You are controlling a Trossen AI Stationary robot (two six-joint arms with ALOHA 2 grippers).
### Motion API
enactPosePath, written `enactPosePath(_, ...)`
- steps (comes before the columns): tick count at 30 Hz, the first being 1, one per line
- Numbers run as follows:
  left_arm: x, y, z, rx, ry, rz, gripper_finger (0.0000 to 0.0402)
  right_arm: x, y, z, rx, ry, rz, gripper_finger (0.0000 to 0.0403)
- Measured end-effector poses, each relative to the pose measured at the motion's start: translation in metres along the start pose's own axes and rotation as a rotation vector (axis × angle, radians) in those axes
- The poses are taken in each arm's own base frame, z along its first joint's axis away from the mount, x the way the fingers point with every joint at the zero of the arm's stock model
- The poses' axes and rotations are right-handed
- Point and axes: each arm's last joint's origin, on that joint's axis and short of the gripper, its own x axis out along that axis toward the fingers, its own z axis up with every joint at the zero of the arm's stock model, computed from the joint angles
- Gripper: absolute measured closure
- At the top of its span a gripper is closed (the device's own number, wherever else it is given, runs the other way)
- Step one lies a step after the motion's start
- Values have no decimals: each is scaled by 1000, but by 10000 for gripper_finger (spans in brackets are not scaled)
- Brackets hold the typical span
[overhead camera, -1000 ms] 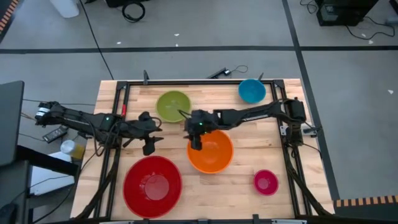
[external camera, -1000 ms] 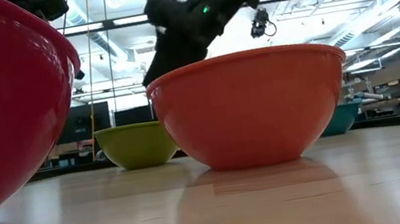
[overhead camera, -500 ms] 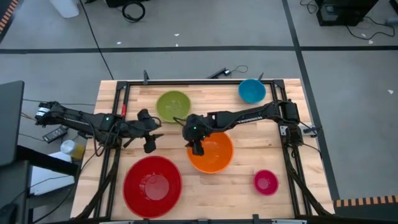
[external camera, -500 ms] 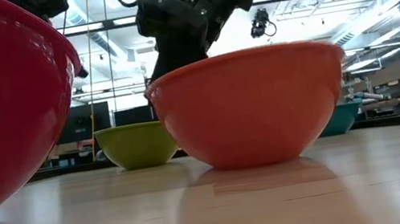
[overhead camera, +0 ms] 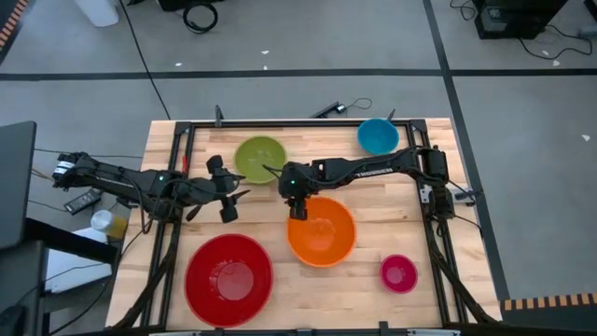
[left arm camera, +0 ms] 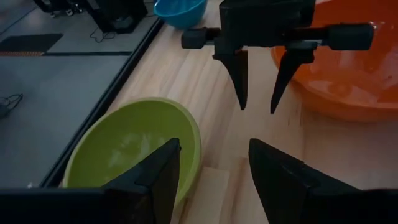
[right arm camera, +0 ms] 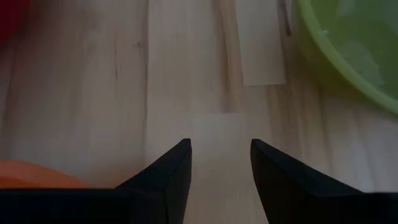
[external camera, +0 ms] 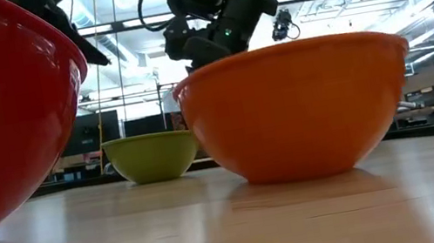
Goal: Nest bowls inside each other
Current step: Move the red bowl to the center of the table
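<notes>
Five bowls stand on their bases on the wooden table: red (overhead camera: 229,275) at the near left, orange (overhead camera: 323,233) in the middle, lime green (overhead camera: 260,159) and blue (overhead camera: 378,136) at the far edge, pink (overhead camera: 398,273) at the near right. My right gripper (overhead camera: 298,210) is open and slants down. Both its fingers stand over bare wood just outside the orange bowl's far left rim (left arm camera: 292,68). My left gripper (overhead camera: 227,198) hangs open and holds nothing, left of the green bowl (left arm camera: 130,149) and above the table. My right gripper has one finger (left arm camera: 283,78) close beside the outer wall of the orange bowl, just below its far left rim. Whether it touches the wall I cannot tell. Nothing lies between the fingers except bare table (right arm camera: 221,134).
A dark metal frame (overhead camera: 280,122) runs along the table's far and side edges. Bare wood lies between the green bowl (right arm camera: 348,43) and the orange bowl (right arm camera: 31,177), and between the red and pink bowls at the near edge.
The orange bowl has slid a little toward the table's near right, away from the green bowl. My right gripper has stayed by its far left rim, dipped toward it and tipped more steeply down. My left gripper has rolled at the wrist and moved a little up and toward the far side.
</notes>
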Motion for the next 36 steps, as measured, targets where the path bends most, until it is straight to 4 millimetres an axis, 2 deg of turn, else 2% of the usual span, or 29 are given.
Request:
enactPosePath(5,0,0,1,3,-6,0,208,0,3,2,4,-20,8,231)
enactPosePath(12,0,0,2,3,-15,-1,208,0,21,24,115,-225,319,231)
enactPosePath(15,0,0,2,3,-14,-1,208,-1,27,31,211,-287,363,230)
enactPosePath(19,0,0,2,1,-15,-1,208,3,40,37,214,-364,382,221)
enactPosePath(22,0,0,3,-3,-23,-1,208,18,61,33,189,-372,387,206)
enactPosePath(25,1,1,3,-13,-30,10,208,23,75,33,166,-400,356,184)
enactPosePath(33,6,7,9,-69,-63,52,208,46,91,33,183,-371,356,104)
enactPosePath(36,9,9,9,-82,-61,63,208,47,95,36,162,-374,360,91)
